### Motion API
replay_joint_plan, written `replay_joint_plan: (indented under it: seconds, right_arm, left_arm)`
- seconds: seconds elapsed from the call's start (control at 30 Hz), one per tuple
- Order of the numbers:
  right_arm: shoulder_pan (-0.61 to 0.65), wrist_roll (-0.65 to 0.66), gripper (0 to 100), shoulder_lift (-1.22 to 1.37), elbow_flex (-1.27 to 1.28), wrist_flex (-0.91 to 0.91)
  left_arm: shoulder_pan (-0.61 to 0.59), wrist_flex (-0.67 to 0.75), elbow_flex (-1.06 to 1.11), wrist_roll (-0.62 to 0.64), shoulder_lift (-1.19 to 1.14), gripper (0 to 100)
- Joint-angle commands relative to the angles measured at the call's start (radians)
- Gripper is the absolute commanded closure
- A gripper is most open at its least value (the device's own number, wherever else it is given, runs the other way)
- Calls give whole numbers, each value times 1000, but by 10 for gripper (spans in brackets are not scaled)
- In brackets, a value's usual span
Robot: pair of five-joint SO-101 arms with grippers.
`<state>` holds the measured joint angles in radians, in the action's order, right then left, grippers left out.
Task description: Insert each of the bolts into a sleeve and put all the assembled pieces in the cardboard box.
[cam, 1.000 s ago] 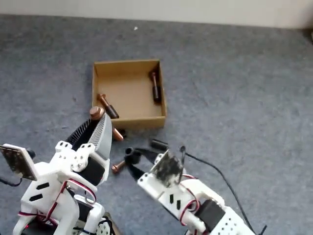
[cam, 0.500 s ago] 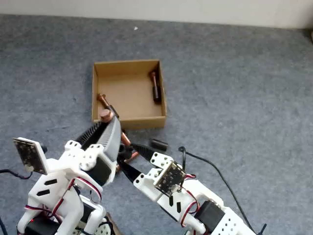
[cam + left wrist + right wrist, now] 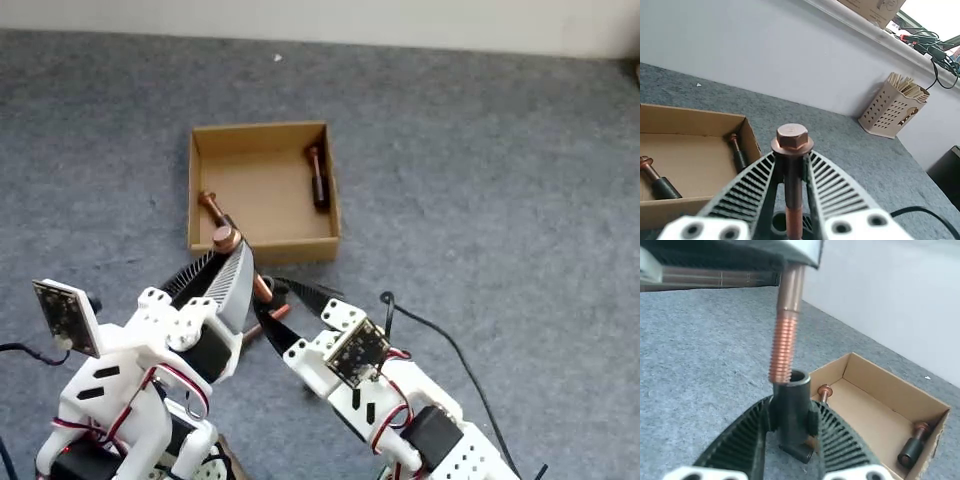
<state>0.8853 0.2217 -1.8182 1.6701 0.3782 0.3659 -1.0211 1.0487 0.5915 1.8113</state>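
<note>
My left gripper (image 3: 234, 264) (image 3: 792, 162) is shut on a copper bolt (image 3: 228, 239) (image 3: 792, 137), head up and threads slanting down. My right gripper (image 3: 272, 302) (image 3: 792, 417) is shut on a black sleeve (image 3: 791, 407) held upright just in front of the cardboard box (image 3: 263, 127) (image 3: 870, 415). The bolt's threaded tip (image 3: 781, 357) rests at the sleeve's open mouth. Two assembled pieces lie in the box, one by the right wall (image 3: 318, 178) (image 3: 914, 445) and one at the left wall (image 3: 214, 212) (image 3: 655, 181).
A loose bolt (image 3: 252, 331) lies on the grey carpet between the arms, partly hidden. A black cable (image 3: 440, 350) trails off the right arm. A perforated holder of wooden sticks (image 3: 892, 107) stands by the wall. Open carpet extends right of the box.
My left gripper has carried the bolt to the right, toward the sleeve. My right gripper has brought the sleeve up toward the box, so the bolt's tip now meets the sleeve's mouth.
</note>
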Motion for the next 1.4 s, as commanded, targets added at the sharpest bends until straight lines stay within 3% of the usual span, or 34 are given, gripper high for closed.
replay_joint_plan:
  seconds: [0.0,0.4,0.5,0.57,0.73,0.97,1.13,1.23,1.37]
  right_arm:
    - [-15,15,994,-18,18,-27]
    - [-19,17,994,-18,16,-28]
    - [-21,17,994,-18,16,-28]
    - [-22,15,994,-18,16,-28]
    - [-31,11,994,-18,16,-27]
    - [-142,11,994,-18,25,-27]
    - [-147,11,994,-18,24,-27]
    - [-145,11,994,-18,21,-27]
    - [-151,11,994,-18,25,-27]
  left_arm:
    - [-24,34,-4,-5,-4,994]
    - [-51,118,131,-3,-4,994]
    - [-13,117,130,-12,-4,994]
    - [47,112,131,-91,-4,994]
    - [168,18,133,-210,-4,994]
    - [177,-61,137,-222,-4,994]
    - [177,-92,183,-255,-4,987]
    - [168,-97,223,-322,-4,896]
    - [114,-143,194,-321,-4,710]
